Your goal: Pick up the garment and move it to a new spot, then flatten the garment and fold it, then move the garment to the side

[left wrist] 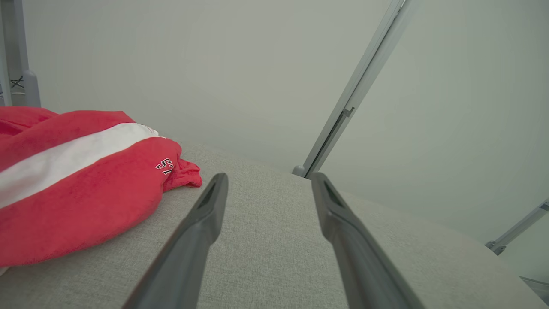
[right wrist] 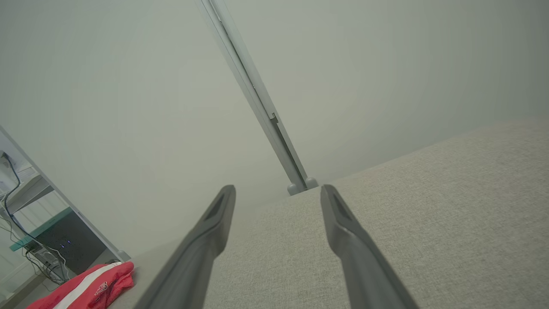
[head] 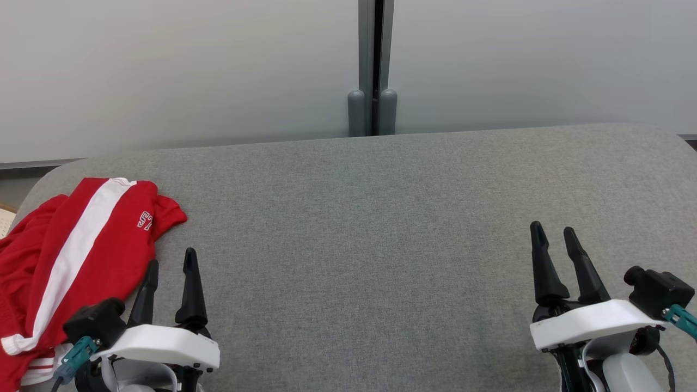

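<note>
Nearest the robot in the head view, the left gripper [head: 171, 258] sits at the lower left and the right gripper [head: 552, 228] at the lower right. Each rises from a white housing with a small black camera beside it. Both point away over the grey padded surface [head: 354, 245], their fingers spread apart with nothing between them. The wrist views confirm it: the left gripper [left wrist: 269, 178] and the right gripper [right wrist: 279, 189] each frame bare grey fabric in the gap.

Just left of the left gripper lies the garment [head: 109, 245], red with a broad white stripe, bunched in a heap at the surface's left end. From the head, the gripper's left finger [head: 146, 294] overlaps the garment's edge. The left wrist view adds that the garment [left wrist: 85, 201] lies beside that finger with a strip of grey cloth between them. It also brings out the white lettering [left wrist: 164, 164] on a fold near the heap's tip, too partial to read. The right gripper is well apart from the heap, and in its own wrist view the garment [right wrist: 90, 287] is a small red patch at the far lower left.

Beyond the surface's far edge stand pale wall panels joined at a grey post [head: 373, 65]. The right wrist view adds a shelf with hanging cables [right wrist: 25, 193] and a dark box [right wrist: 64, 242] past the garment's end.
</note>
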